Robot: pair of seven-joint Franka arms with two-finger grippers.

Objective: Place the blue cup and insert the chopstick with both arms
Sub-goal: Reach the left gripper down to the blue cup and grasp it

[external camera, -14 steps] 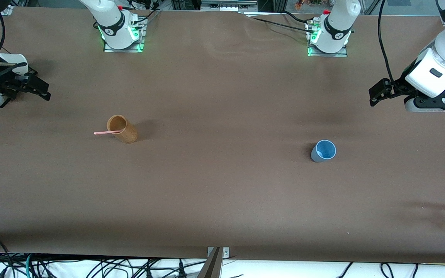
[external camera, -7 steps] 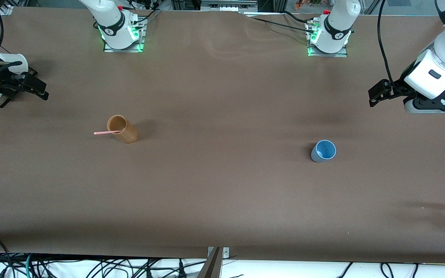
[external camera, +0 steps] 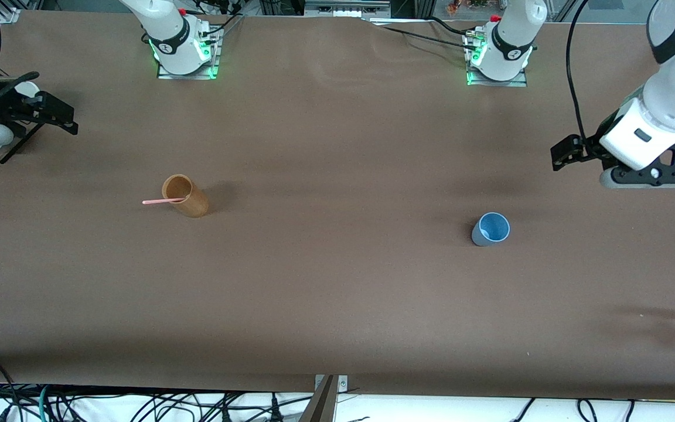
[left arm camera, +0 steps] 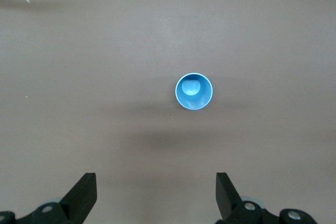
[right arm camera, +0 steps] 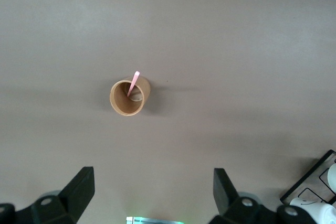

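Light-blue cup (external camera: 490, 229), pale pink chopstick (external camera: 162, 201), tan-brown holder (external camera: 185, 196) (all plain) on brown table (external camera: 337, 281).

The small light-blue tapered plastic cup (external camera: 491, 229) stands upright toward the left arm's end of the table; the thin pale pink chopstick (external camera: 162, 201) leans in the taller tan-brown cylindrical holder (external camera: 184, 196), toward the right arm's end, both well apart from either gripper.

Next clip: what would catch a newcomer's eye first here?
Two small things on a wide brown table: the blue cup upright toward the left arm's end, and a brown holder toward the right arm's end with the pink chopstick leaning out of it. Both grippers hang open in the air, holding nothing: the left gripper over bare table at its end, the right gripper likewise at the other end.
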